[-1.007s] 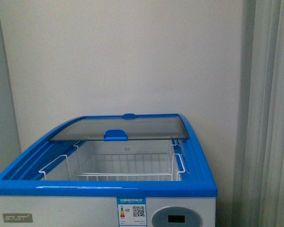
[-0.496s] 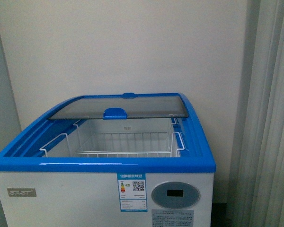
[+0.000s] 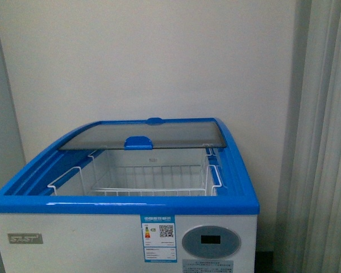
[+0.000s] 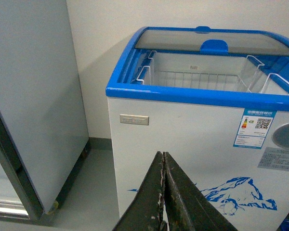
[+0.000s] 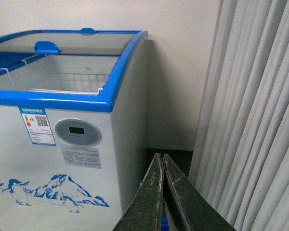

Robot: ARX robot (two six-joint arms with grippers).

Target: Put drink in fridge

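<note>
The fridge (image 3: pixel 125 203) is a white chest freezer with a blue top rim. It stands straight ahead against the wall. Its glass lid (image 3: pixel 142 135) is slid to the back, so the front half is open onto a white wire basket (image 3: pixel 150 181). The fridge also shows in the left wrist view (image 4: pixel 183 134) and in the right wrist view (image 5: pixel 62 154), with blue mountain artwork low on its front. My left gripper (image 4: pixel 163 159) is shut and empty, in front of the fridge's front panel. My right gripper (image 5: pixel 162 160) is shut and empty, by the fridge's right front corner. The drink is out of view.
A tall grey-white cabinet (image 4: pixel 33 96) stands to the left of the fridge, with a strip of grey floor (image 4: pixel 94 187) between them. A pale pleated curtain (image 5: pixel 250 115) hangs to the right of the fridge. A plain wall (image 3: pixel 159 57) is behind it.
The fridge sits higher in the front view than a second ago, with more of its front panel showing; since half a second ago it has shifted slightly down.
</note>
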